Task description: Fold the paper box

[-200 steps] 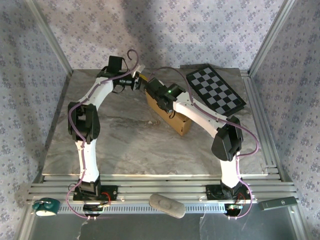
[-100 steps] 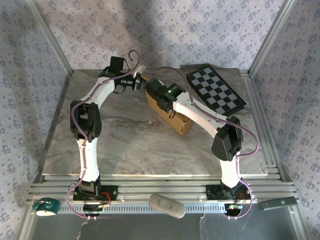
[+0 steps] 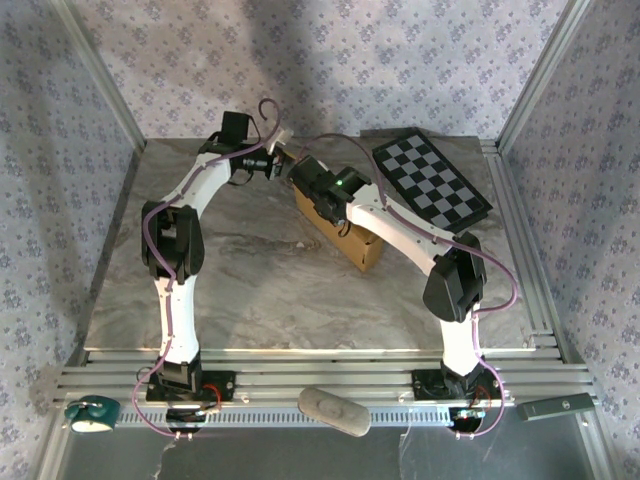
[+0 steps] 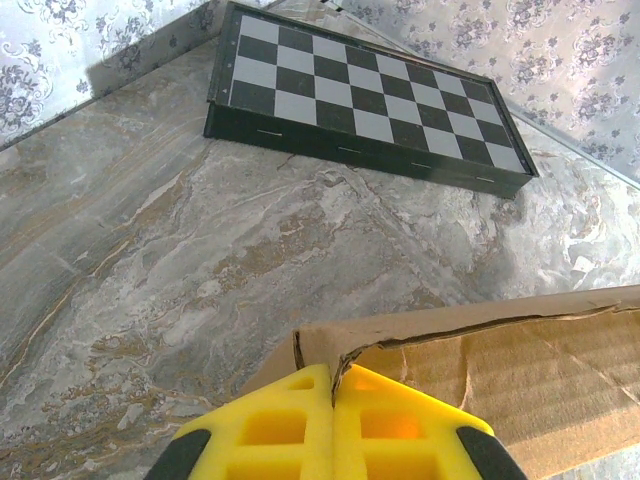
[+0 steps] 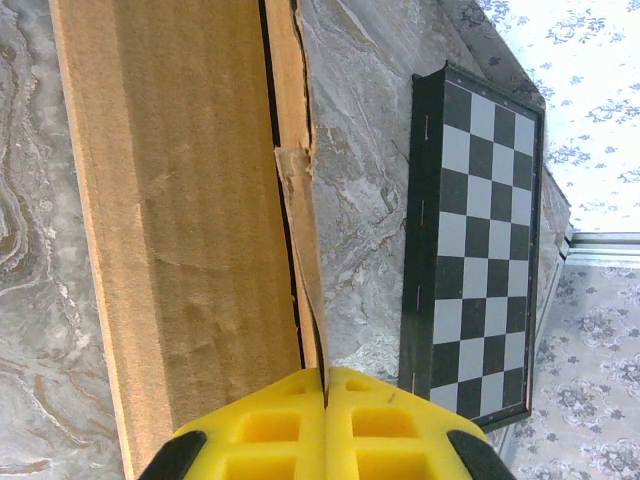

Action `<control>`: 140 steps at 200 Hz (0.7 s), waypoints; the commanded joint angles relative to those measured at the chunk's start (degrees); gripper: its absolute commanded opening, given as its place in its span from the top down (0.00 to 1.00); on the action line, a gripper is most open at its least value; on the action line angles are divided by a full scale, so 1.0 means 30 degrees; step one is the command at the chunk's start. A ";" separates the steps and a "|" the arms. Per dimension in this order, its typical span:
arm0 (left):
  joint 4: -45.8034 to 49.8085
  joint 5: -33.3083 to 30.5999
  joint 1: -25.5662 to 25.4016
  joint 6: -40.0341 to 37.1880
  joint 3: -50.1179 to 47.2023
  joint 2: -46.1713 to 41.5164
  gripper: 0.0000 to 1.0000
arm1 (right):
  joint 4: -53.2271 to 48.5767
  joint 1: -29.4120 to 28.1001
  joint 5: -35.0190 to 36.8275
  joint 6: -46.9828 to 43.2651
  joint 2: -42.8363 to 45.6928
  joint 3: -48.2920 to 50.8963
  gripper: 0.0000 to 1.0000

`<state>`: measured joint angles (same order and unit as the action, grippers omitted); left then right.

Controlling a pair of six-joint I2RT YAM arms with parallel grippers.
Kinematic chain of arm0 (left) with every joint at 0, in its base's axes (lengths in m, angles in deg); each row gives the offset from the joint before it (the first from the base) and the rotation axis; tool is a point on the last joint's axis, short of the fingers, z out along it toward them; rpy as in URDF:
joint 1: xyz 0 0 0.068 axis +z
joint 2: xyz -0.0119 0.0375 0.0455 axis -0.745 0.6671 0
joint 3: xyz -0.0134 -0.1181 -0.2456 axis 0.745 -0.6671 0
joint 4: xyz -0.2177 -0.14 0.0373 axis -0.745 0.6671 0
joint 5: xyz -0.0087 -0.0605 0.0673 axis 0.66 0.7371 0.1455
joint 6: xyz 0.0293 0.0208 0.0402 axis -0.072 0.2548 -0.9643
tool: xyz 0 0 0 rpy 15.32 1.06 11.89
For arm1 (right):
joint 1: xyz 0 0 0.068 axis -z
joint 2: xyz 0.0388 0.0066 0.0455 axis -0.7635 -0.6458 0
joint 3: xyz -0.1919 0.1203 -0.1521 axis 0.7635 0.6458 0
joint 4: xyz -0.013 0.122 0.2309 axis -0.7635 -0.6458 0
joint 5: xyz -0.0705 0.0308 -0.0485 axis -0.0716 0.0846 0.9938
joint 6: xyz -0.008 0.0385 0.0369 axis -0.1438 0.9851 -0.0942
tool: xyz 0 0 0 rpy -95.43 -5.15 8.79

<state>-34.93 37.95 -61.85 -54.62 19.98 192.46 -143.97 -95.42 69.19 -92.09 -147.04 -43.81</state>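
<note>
The paper box is a tan cardboard mailer lying at the middle back of the table, mostly under my right arm. In the left wrist view, my left gripper is shut on the cardboard wall at a corner of the box. My right gripper is shut on a thin side flap that stands along the edge of the box. From above, both grippers meet at the box's far left end, the left gripper next to the right gripper.
A black-and-white checkerboard panel lies at the back right, close behind the box; it is also seen as the checkerboard and the checkerboard. The marble table has free room in front. Patterned walls and metal rails surround it.
My left gripper has closed onto the corner of the box and shifted slightly. The right arm and the box have stayed put.
</note>
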 commanded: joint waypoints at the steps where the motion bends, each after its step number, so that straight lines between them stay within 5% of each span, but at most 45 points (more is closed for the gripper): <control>1: 0.0196 -0.0185 -0.0467 0.0288 0.0296 -0.0650 1.00 | -0.0756 0.0128 -0.1263 0.0495 -0.0562 0.0251 1.00; 37: -0.2231 -0.2460 -0.0709 0.0544 -0.2899 -0.2397 1.00 | -0.0786 0.0168 -0.1291 0.0581 -0.0553 0.0133 1.00; 140: -0.5131 -0.5749 -0.1382 0.1547 -0.6472 -0.3697 1.00 | -0.1488 0.0070 -0.1987 0.1779 0.0106 -0.0999 0.59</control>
<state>-51.50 23.61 -65.44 -50.57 2.36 182.03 -145.83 -95.23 64.82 -89.05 -147.31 -44.38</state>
